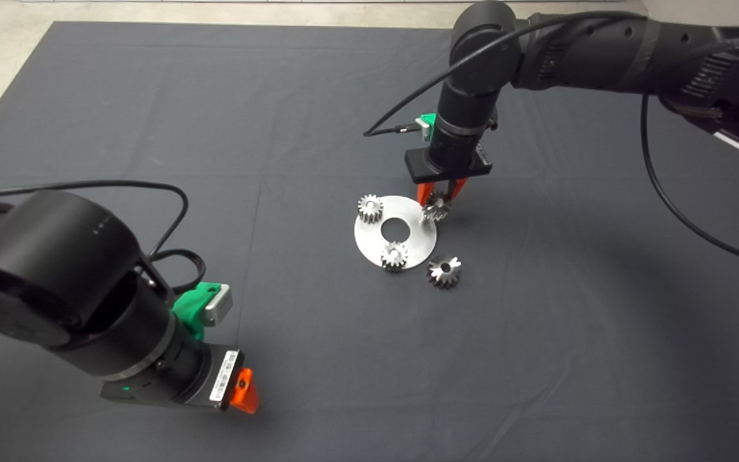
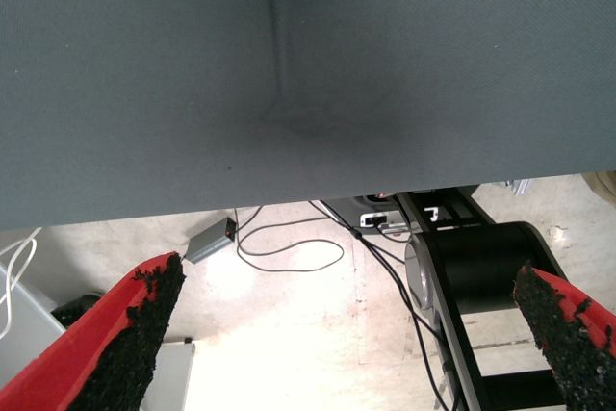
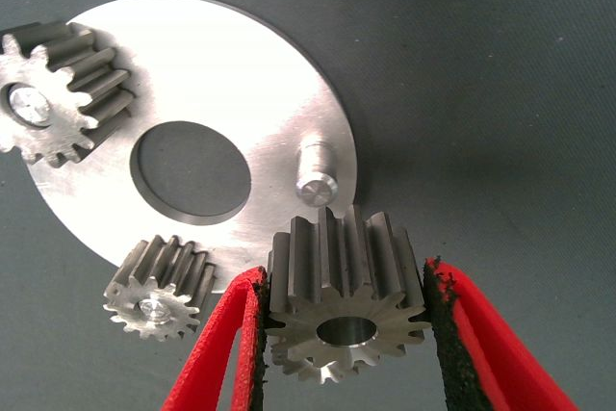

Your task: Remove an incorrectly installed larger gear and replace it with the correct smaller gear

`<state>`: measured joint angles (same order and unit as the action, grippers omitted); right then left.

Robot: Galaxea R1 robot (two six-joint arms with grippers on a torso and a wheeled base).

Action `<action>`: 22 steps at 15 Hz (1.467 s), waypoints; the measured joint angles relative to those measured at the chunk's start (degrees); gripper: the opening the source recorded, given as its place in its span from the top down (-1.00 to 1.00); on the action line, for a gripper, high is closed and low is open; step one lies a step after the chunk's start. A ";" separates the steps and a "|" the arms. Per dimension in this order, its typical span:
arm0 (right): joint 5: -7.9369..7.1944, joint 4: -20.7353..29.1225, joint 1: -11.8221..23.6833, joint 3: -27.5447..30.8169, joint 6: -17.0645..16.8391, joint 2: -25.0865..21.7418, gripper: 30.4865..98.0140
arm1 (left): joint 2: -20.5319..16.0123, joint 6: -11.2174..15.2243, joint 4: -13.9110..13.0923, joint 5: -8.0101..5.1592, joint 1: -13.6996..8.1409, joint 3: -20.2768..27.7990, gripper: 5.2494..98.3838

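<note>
Black arms (image 1: 575, 45), green claws (image 1: 441, 192), red fingers (image 3: 462, 334).

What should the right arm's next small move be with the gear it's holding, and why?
Probably shift the smaller gear sideways until its centre hole sits over the bare pin on the round plate, then lower it. The right gripper has its jaws shut on the gear, held beside and above that pin. The larger gear already lies on the mat off the plate.

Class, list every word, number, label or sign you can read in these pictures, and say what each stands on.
No text can be read.
White label on the left gripper mount: print too small to read.
Gears, round plate and mat: no markings show.
</note>
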<state>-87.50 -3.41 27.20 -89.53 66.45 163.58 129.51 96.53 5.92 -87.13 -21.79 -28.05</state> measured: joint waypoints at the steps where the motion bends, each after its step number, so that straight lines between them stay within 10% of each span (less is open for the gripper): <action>1: 0.02 0.26 0.05 -0.07 0.00 -0.11 0.85 | 0.00 -0.01 0.02 0.02 0.02 0.00 -0.78; 22: 0.00 1.52 -1.49 -2.59 -0.22 -0.05 0.86 | 0.00 -0.01 0.00 0.05 0.02 0.05 -0.78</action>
<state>-87.50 -1.89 25.70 -92.12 66.23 163.54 129.51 96.53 5.92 -87.08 -21.77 -28.00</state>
